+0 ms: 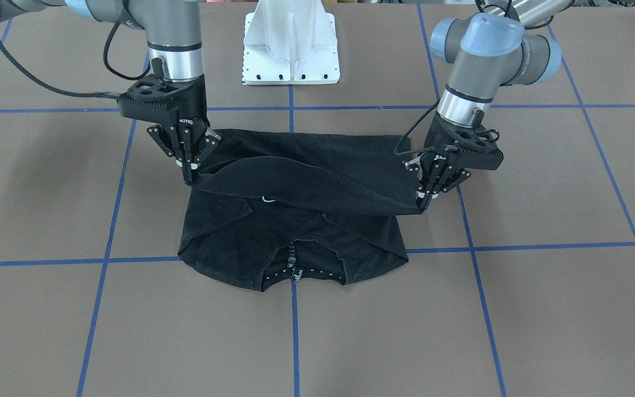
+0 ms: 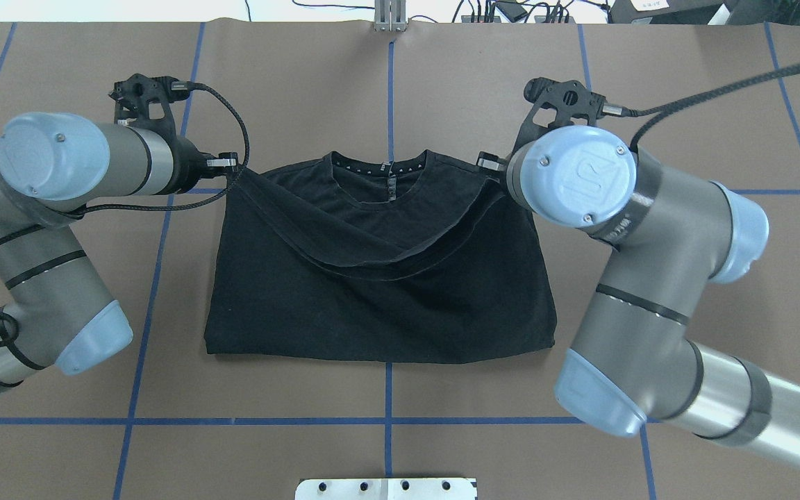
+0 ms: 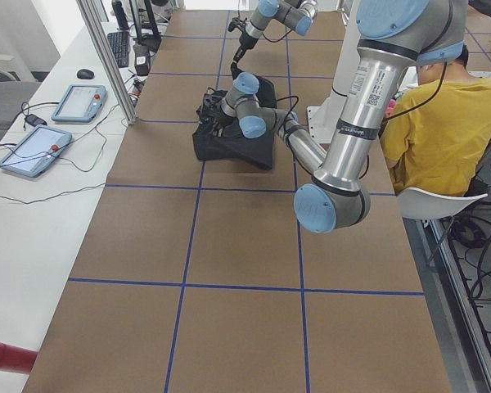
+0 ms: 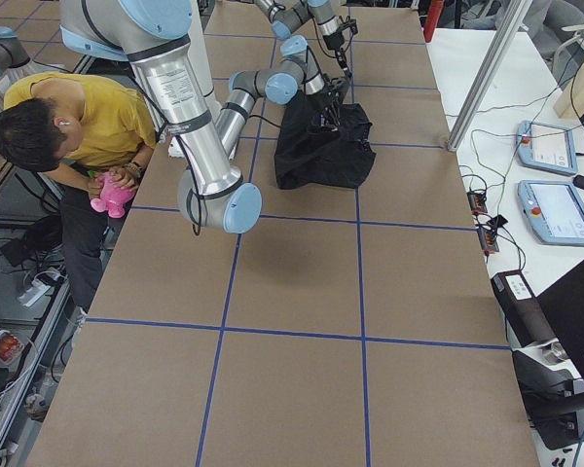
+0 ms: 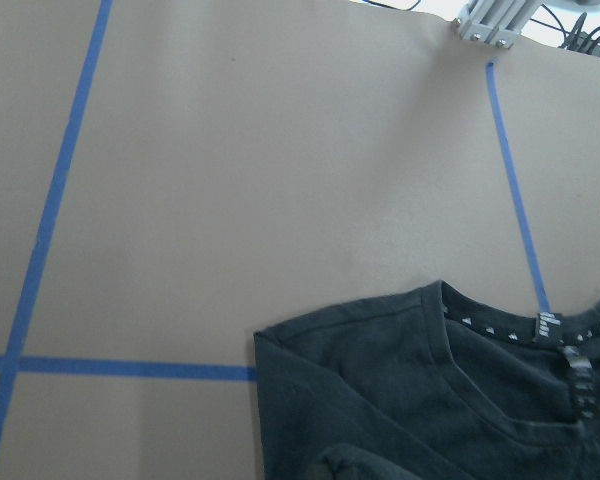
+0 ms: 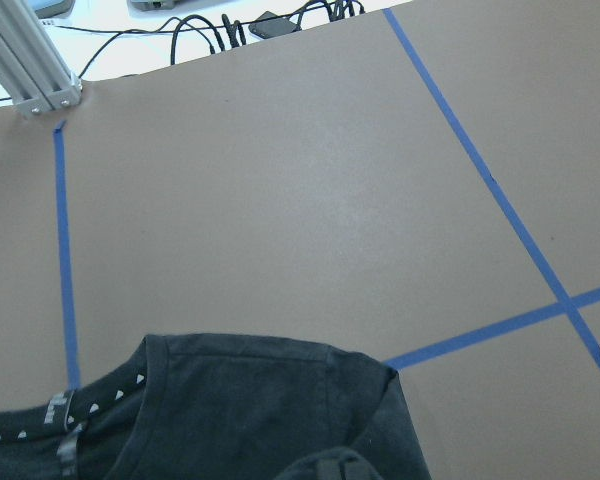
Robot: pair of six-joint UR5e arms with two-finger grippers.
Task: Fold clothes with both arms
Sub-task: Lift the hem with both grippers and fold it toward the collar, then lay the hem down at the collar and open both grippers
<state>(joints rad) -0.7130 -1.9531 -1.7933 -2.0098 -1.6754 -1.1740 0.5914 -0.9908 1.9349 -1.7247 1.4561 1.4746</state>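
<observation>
The black T-shirt (image 1: 295, 176) lies on the brown table (image 1: 516, 309), doubled partway over itself. Its lower layer is flat on the surface, while one long edge is lifted and strung between the two sets of fingers, sagging in the middle. The collar (image 1: 294, 266) rests flat on the table just past the fingertips, on the side away from the robot, with a dotted strip showing inside the neck.

The right gripper (image 1: 189, 176) is pinched tight on one corner of the raised edge, fingers pointing down. The left gripper (image 1: 421, 204) is clamped on the other corner the same way, tilted a little inward. Each set of fingertips hangs high over a shoulder of the shirt, well clear of the layer beneath.

Blue tape lines (image 1: 290, 107) cross the table around the cloth. Behind the fingers, between the two arms, stands the white mount base (image 1: 290, 49) — and off at the table's side, behind the robot, a person in a yellow shirt (image 3: 442, 123) sits bent over.
</observation>
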